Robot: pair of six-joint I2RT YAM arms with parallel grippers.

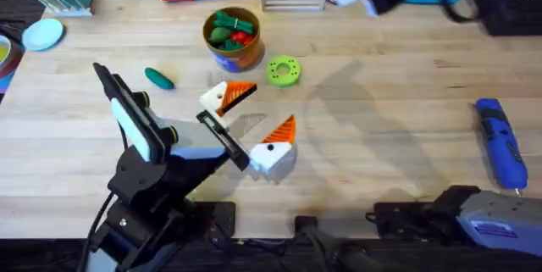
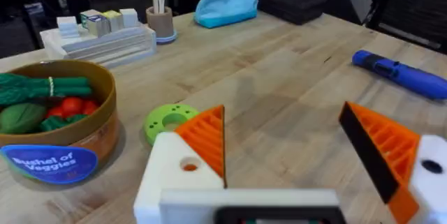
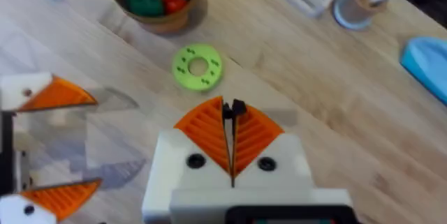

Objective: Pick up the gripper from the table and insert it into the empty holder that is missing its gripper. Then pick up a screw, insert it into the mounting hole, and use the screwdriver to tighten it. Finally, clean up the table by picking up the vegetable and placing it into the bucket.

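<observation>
1. Orange-padded fingers of the left gripper stand wide apart, low over the wooden table, grasping nothing.
2. We see the right gripper clenched, pads pressed together; a dark speck at their tips may be something pinched, though we cannot tell.
3. We find the vegetable lying on the table left of the bucket.
4. The screwdriver lies at the table's right side, well apart from both

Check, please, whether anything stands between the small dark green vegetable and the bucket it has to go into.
Nothing visible does. The vegetable lies on the table to the left of the bucket, with bare wood between them. The bucket already holds other toy vegetables.
</observation>
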